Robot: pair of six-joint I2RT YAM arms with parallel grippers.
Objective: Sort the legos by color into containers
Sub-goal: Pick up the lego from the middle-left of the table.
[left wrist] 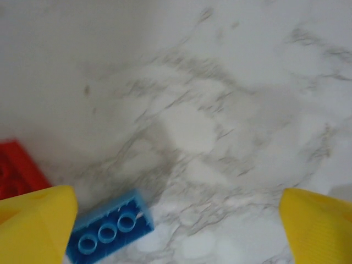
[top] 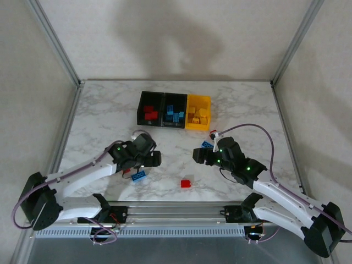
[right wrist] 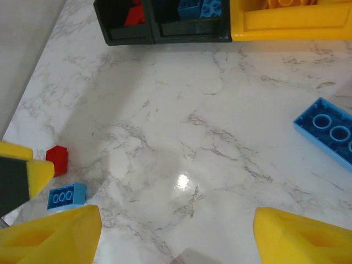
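Observation:
Three containers stand in a row at the back: a black bin (top: pixel 148 109) with red legos, a black bin (top: pixel 174 111) with blue ones, and a yellow bin (top: pixel 198 113) with yellow ones. My left gripper (top: pixel 151 157) (left wrist: pixel 176 231) is open above the table. An upturned blue lego (left wrist: pixel 110 234) (top: pixel 139 176) lies by its left finger (left wrist: pixel 33 220), with a red lego (left wrist: pixel 16 170) beside it. My right gripper (top: pixel 199 155) (right wrist: pixel 176 236) is open over bare marble. A blue lego (right wrist: pixel 330 132) (top: pixel 207 144) lies to its right.
Another red lego (top: pixel 186 183) lies alone near the front edge, between the two arms. The right wrist view shows the bins' front walls (right wrist: pixel 192 36) ahead and the left arm's finger (right wrist: pixel 22 170) at the left, by a red lego (right wrist: pixel 57 159) and a blue one (right wrist: pixel 66 196).

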